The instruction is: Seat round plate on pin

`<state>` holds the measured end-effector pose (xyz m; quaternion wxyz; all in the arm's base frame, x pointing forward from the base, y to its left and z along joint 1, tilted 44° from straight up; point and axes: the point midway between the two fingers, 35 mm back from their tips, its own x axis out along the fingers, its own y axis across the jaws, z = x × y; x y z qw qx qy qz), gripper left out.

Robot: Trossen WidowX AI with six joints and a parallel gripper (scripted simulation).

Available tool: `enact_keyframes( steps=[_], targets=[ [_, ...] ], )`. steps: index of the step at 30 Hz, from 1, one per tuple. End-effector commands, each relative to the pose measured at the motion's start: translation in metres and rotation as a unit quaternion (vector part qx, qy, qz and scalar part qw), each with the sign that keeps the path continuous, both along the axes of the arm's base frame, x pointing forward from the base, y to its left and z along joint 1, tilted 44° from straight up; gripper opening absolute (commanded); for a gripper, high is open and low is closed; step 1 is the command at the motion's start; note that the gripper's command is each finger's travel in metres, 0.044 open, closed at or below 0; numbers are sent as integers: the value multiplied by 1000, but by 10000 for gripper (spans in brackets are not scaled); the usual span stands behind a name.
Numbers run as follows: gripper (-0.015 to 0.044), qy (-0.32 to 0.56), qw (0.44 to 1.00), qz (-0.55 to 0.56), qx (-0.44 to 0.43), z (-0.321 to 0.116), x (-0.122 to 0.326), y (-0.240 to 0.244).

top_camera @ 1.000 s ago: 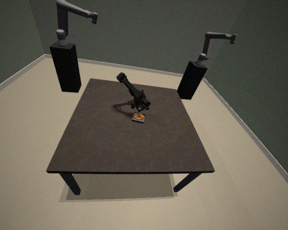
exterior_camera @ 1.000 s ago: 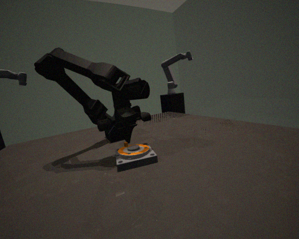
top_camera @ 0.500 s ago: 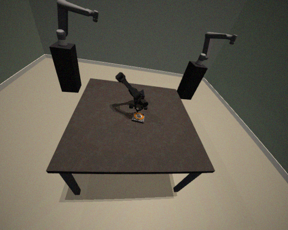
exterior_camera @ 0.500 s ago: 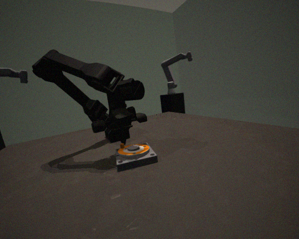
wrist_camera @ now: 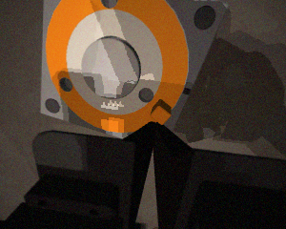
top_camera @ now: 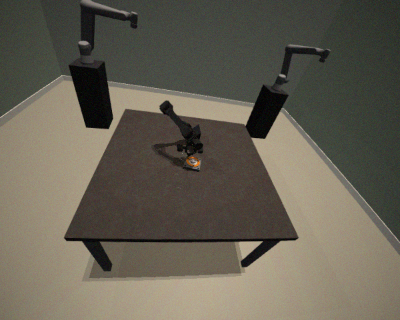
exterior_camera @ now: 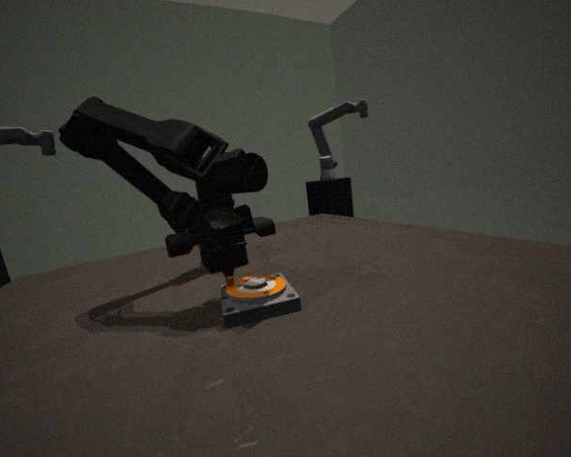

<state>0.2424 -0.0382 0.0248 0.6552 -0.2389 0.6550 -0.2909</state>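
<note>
The round plate (top_camera: pixel 197 163) (exterior_camera: pixel 279 285) (wrist_camera: pixel 57 45), an orange ring with a pale centre, sits around the post (exterior_camera: pixel 255 281) (wrist_camera: pixel 110 67) on the grey square base (exterior_camera: pixel 264 311) (wrist_camera: pixel 50 93). Its orange tab (exterior_camera: pixel 229 281) (wrist_camera: pixel 161 111) stands up at the rim on the arm's side. The hole beside the tab (wrist_camera: pixel 146 94) looks dark; I cannot make out the pin in it. Whether the plate is flat or slightly tilted is hard to tell. My gripper (exterior_camera: pixel 229 273) (wrist_camera: pixel 154 127) is shut and empty, its tips right at the tab; contact cannot be told.
The base stands on the brown table (top_camera: pixel 179 207) (exterior_camera: pixel 374 344), with the arm reaching in from behind. Dark round holes show at the base's corners. Two grey arms on black pedestals (top_camera: pixel 91 96) (top_camera: pixel 267 113) stand beyond the table's far edge. The arm's shadow falls across the plate.
</note>
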Motion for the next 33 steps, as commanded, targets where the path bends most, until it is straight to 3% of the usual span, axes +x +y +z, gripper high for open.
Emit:
enact_keyframes(
  steps=[1,22,33],
  targets=[
    [0,-5,1000,2,-1,6,6,-3],
    [0,-6,1000,2,-1,11,17,-9],
    [0,-5,1000,2,0,41,16,22]
  ],
)
